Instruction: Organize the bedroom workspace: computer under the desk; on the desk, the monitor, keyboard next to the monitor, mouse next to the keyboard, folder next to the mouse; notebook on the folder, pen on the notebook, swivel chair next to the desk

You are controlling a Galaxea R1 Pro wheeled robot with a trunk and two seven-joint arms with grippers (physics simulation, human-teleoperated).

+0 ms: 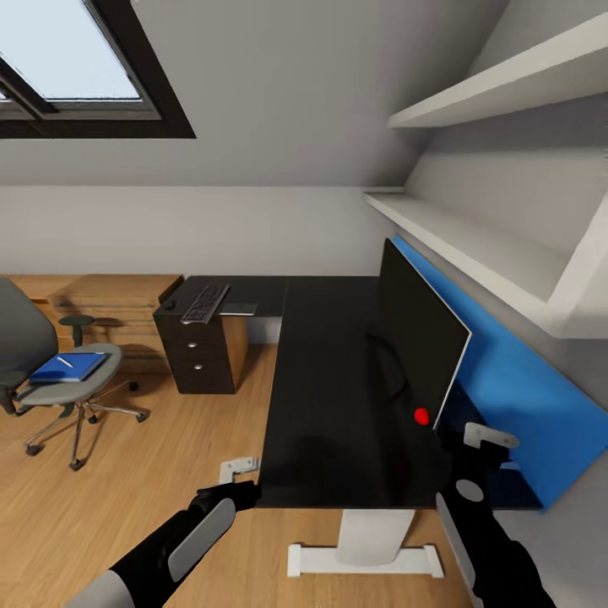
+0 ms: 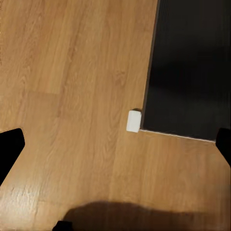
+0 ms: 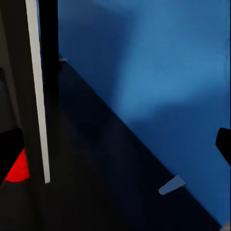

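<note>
Your monitor [image 1: 420, 342] already stands on the surface [image 1: 329, 397], turned edge-on near the blue back panel [image 1: 515, 397], with its red dot [image 1: 420, 415] at the near lower corner. Judge it as wide, stiff and top-heavy on a thin stem: if it needs turning, push low at the base or grip the frame edge, never the screen face, which likely scratches and offers no purchase. The keyboard [image 1: 205, 303] lies at the far end of the surface above the dark drawers [image 1: 201, 350]; it looks light and rigid but slim, so take it across a long edge. The folder [image 1: 69, 366] sits on the chair [image 1: 51, 371] seat with the pen [image 1: 64, 361] on it; both seem light, the folder thin and hard to get under, the pen prone to roll. Your right gripper [image 1: 485, 439] hovers between the monitor's near edge and the back panel, fingers spread with nothing between them. Your left gripper [image 1: 238, 475] hangs low over the floor [image 2: 72, 96] just beside the surface's near corner, also spread wide and empty, forearm angled down.
</note>
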